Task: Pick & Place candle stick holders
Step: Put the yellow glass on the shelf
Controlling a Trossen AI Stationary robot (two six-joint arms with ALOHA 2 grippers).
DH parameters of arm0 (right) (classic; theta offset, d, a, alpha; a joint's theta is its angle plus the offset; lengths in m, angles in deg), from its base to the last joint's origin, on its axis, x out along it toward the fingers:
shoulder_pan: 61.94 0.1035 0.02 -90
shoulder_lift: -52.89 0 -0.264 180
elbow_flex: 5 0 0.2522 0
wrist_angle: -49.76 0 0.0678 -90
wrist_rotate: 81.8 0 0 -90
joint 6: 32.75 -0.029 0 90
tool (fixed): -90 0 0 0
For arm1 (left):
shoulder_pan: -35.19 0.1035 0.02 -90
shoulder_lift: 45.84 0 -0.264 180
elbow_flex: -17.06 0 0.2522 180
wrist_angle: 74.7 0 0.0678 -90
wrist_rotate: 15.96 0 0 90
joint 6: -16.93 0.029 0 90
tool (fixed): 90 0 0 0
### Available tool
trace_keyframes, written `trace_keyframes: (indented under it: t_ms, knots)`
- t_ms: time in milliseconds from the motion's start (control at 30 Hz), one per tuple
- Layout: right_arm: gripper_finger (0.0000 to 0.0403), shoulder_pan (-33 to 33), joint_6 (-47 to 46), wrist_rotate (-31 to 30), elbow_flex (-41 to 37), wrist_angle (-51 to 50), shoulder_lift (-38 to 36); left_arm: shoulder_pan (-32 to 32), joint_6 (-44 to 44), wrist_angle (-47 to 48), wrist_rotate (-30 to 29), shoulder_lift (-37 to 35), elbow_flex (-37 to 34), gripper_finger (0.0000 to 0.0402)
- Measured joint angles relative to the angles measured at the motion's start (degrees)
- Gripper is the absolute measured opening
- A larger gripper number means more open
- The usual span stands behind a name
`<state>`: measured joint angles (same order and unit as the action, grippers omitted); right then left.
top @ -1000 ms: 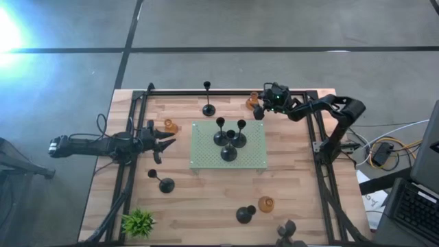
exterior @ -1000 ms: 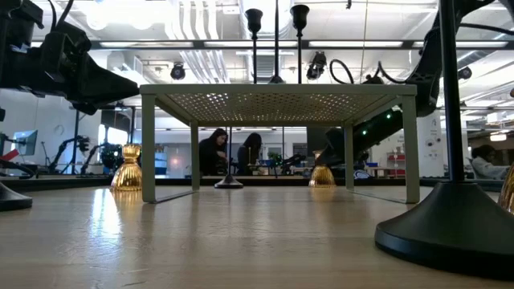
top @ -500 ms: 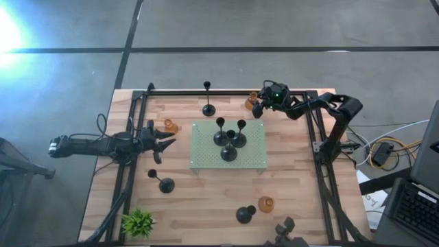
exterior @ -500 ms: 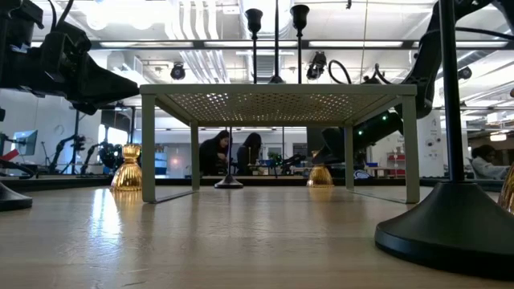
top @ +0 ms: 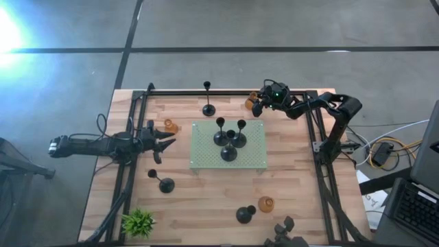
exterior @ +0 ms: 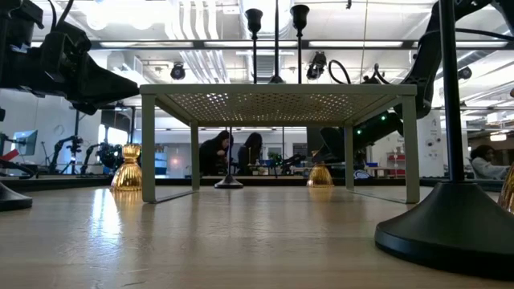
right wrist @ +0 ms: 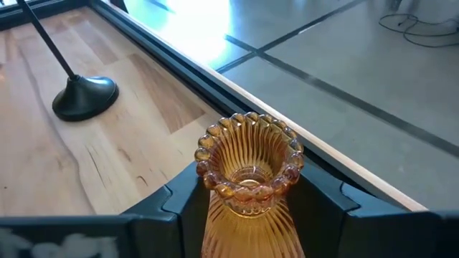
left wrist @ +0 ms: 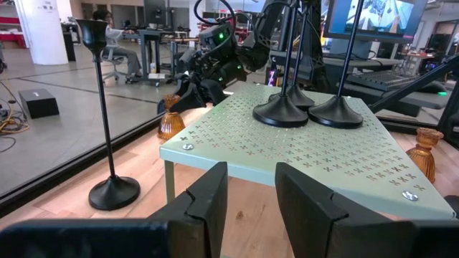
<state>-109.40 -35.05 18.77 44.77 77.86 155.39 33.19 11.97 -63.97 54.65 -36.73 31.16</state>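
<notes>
A squat amber glass holder (top: 251,101) stands on its base at the table's far edge; it also shows in the right wrist view (right wrist: 247,165) and the low view (exterior: 320,175). My right gripper (top: 257,105) is open, with one finger on each side of the holder (right wrist: 249,192). My left gripper (top: 167,140) is open and empty at the table's left, beside a second amber holder (top: 169,126). Three black holders (top: 228,140) stand on the pale green raised mat (top: 206,156).
A tall black holder (top: 208,108) stands at the far edge, left of my right gripper. Another black holder (top: 164,183) stands near left. A black holder (top: 244,214) and an amber one (top: 266,204) stand at the near edge. A green plant (top: 138,222) sits at the near left corner.
My right gripper has barely moved, staying at the far amber holder, and its fingers now stand around it. The left arm has kept still.
</notes>
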Motion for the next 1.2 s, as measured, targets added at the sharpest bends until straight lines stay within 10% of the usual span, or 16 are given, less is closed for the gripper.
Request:
trace_keyframes:
  t_ms: [867, 1200]
  knots:
    - [0.0125, 0.0, -0.7, -1.3, 0.0, -0.1, -0.3, 0.0, 0.0, 0.0, 0.0, 0.0, 0.0, 0.0122]
    - [0.0125, 0.0, 3.1, 3.4, 0.0, -11.5, -10.8, 0.0, 0.0, 0.0, 0.0, 0.0, 0.0, 0.0122]
